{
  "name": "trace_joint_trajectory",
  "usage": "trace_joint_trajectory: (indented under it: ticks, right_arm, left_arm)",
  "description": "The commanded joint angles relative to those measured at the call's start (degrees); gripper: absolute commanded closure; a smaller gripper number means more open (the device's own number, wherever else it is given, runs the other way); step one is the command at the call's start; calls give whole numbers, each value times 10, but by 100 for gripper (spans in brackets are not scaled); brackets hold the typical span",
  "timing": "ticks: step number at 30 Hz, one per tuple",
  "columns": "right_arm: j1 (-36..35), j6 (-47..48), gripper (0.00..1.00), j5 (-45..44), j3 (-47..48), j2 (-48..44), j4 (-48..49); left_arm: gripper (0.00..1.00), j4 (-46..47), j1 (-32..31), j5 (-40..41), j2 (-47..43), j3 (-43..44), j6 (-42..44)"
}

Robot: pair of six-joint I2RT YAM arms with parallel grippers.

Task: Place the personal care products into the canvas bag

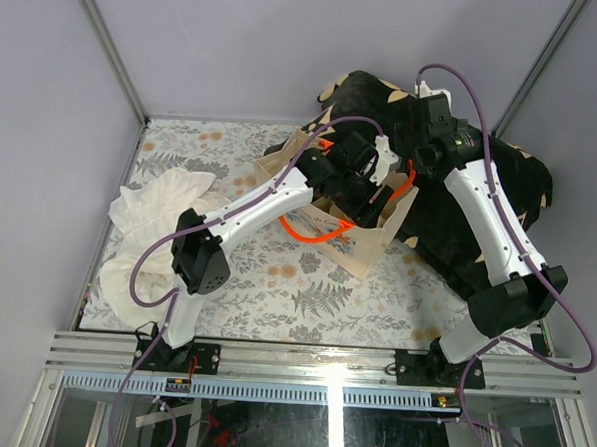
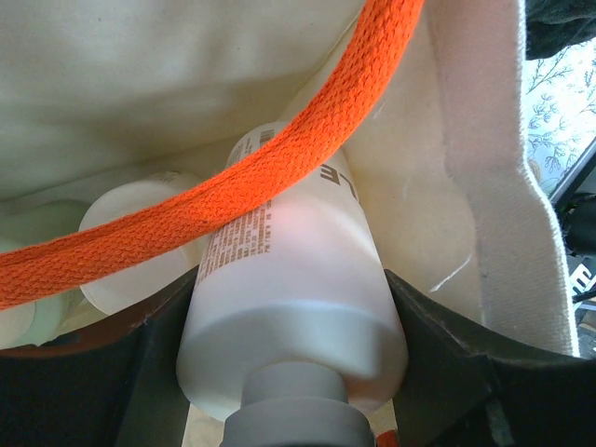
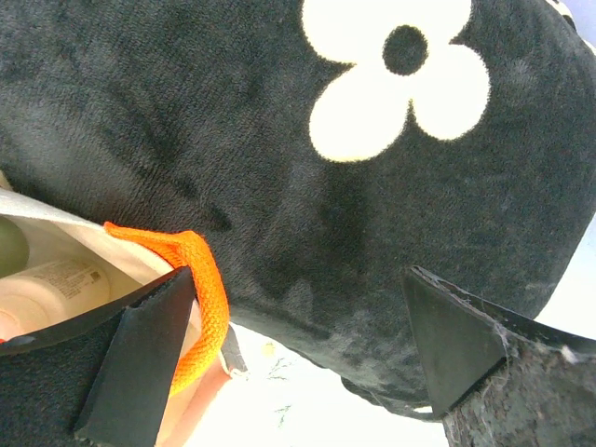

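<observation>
**Bottle gripped inside the tote, orange handle across it**

Your left gripper (image 2: 293, 317) is down inside the canvas bag (image 1: 365, 245). Its jaws are closed partway on a cream bottle (image 2: 307, 270), with one finger pressed to each side of the body and the neck end nearest the wrist camera. An orange handle (image 2: 233, 200) runs slantwise over the far half of that bottle and touches it, so the strap sits between you and the bag's inner wall. Just left of the gripped one you see the round cream end of a second bottle (image 2: 140, 242). A paler third bottle (image 2: 23, 279) at the frame edge is mostly hidden behind the strap.

Your right gripper (image 3: 298, 279) stands at the bag's right rim, jaws wide apart with nothing clamped between them. Orange webbing (image 3: 200, 279) lies against the inner face of one finger (image 3: 140, 363); you cannot tell whether it hangs on that finger. Behind the jaws, the black cloth (image 3: 279, 140) with its tan flower mark (image 3: 400, 74) fills the view.

From above, that cloth is heaped to the right of the tote and behind it, crowding its side, and your right arm reaches over it. A white plastic bag (image 1: 164, 211) lies crumpled on the left of the fern-printed desk (image 1: 275, 282), apart from the tote.
</observation>
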State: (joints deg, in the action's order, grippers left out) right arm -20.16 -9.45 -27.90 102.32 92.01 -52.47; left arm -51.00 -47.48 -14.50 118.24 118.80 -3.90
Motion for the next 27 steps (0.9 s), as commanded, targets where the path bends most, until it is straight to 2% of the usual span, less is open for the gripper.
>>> trace_joint_trajectory:
  ticks: [1,6,9,13,25,26,27]
  right_arm:
    - [-3,-19,1,-20,18,-68,49]
    - [-3,-26,1,-27,7,-105,84]
    - [-2,-15,1,2,-3,-123,104]
    - [-1,-13,1,27,-4,-125,97]
    - [5,1,1,23,-11,-126,91]
    - [5,2,1,24,-12,-125,91]
    - [7,3,1,24,-12,-125,91]
  left_arm:
    - [100,69,-6,-17,20,16,8]
    - [100,78,-5,-6,25,9,6]
    - [100,85,-5,-7,23,11,4]
    - [100,86,-5,-7,26,16,3]
    - [100,56,-5,31,70,28,21]
    - [97,52,-5,30,74,30,22]
    - [89,48,-5,29,77,30,21]
